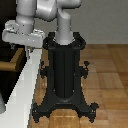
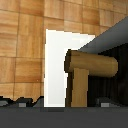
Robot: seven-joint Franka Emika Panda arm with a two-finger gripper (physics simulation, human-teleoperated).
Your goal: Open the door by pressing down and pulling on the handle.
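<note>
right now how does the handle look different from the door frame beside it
Colour: the handle is tan and wood-coloured, while the door frame is plain white.
Shape: the handle is a round bar with a bend down into a second piece, while the frame is a flat, straight-edged strip.
Pose: in the wrist view the handle juts out in front, overlapping the frame, which lies behind it.
Both belong to the door.
</note>
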